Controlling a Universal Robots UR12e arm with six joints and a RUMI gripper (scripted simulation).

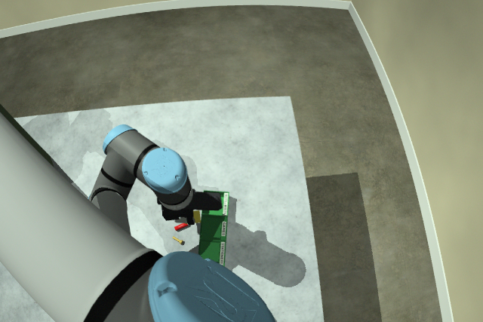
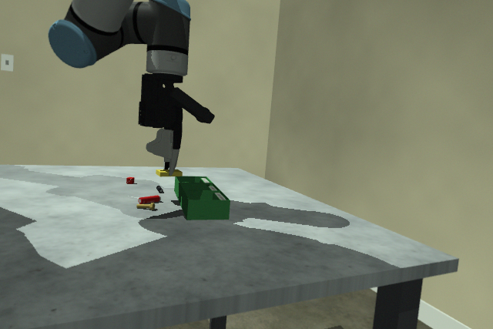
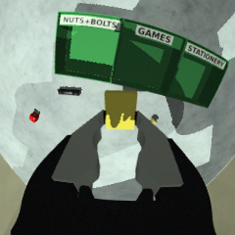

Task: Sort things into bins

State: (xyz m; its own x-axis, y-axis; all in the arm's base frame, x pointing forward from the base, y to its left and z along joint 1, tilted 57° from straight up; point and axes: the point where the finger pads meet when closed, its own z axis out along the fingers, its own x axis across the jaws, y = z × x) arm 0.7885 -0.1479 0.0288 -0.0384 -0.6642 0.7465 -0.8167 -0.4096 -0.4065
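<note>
So the gripper (image 1: 195,218) (image 2: 171,171) (image 3: 120,111) has its fingers clamped on a yellow block (image 1: 197,216) (image 2: 167,172) (image 3: 120,110), holding it up off the table (image 1: 253,135) (image 2: 239,277) near the far end of the green bins (image 1: 212,228) (image 2: 206,207) (image 3: 113,64). Those are three joined compartments, sitting upright: NUTS+BOLTS at the far end, GAMES in the middle, STATIONERY at the near end. From the wrist view, the block lines up roughly below the GAMES side of the divider, but it's outside the bins.

Rest of the stuff is on the table, left of the bins. There's a yellowish bolt (image 1: 178,240) (image 2: 145,206) lying on its side, with a red cylinder (image 1: 180,226) (image 2: 149,199) just beyond it. A small black piece (image 2: 159,189) (image 3: 70,91) lies farther back, can't tell what it is. Farther left is a little red die (image 2: 130,180) (image 3: 34,116).
</note>
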